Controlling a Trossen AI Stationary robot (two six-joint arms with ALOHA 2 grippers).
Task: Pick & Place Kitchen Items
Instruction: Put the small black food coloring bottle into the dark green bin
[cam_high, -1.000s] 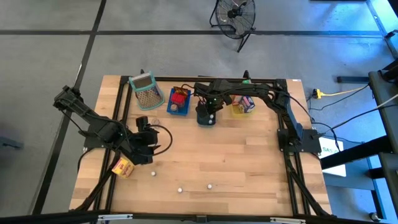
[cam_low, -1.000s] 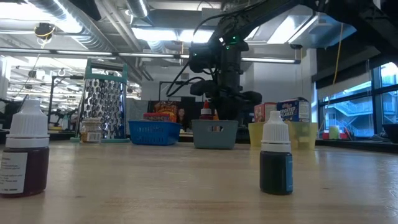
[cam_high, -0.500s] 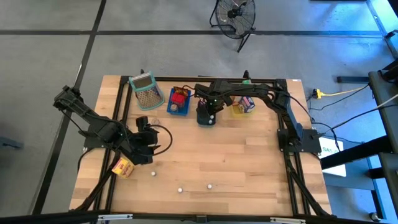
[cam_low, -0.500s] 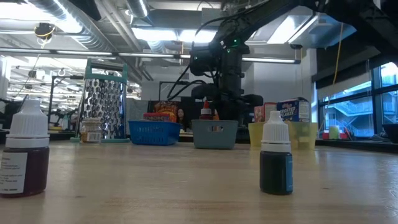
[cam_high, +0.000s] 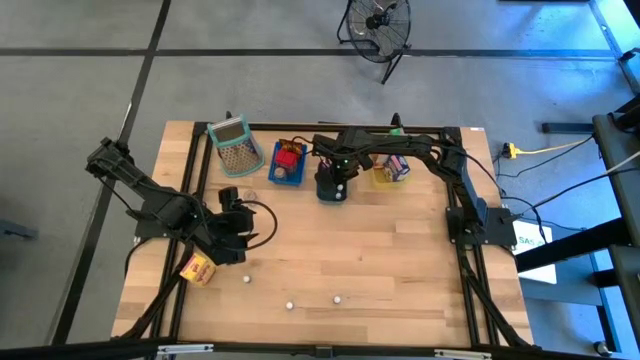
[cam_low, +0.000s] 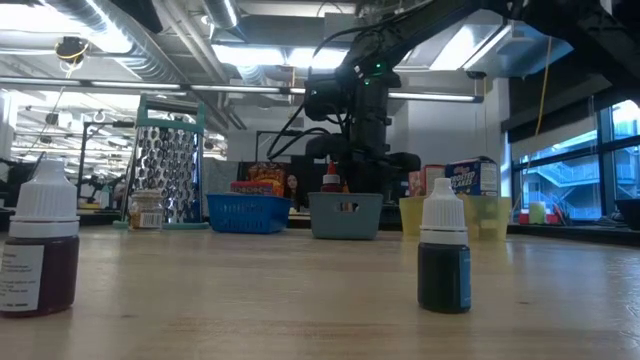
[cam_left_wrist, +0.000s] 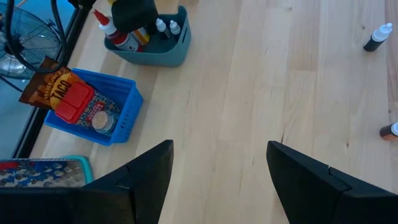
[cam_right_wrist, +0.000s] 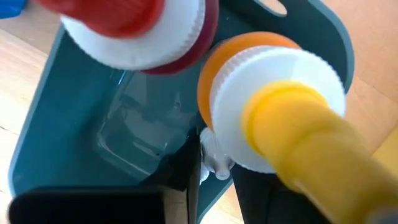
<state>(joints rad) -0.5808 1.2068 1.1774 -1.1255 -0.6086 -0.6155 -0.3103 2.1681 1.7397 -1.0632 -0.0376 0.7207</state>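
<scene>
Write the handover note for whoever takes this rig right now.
Right gripper: down inside the grey tray, among the red-tipped bottle and orange-tipped bottle; grip unclear.
Left gripper: open, empty, over bare table at front left.
Done: a taco packet, a red-lidded container and a jar in the blue tray; cartons in the yellow tray.
Left: yellow-orange carton, three small bottles along the front, a jar near the box grater.
</scene>
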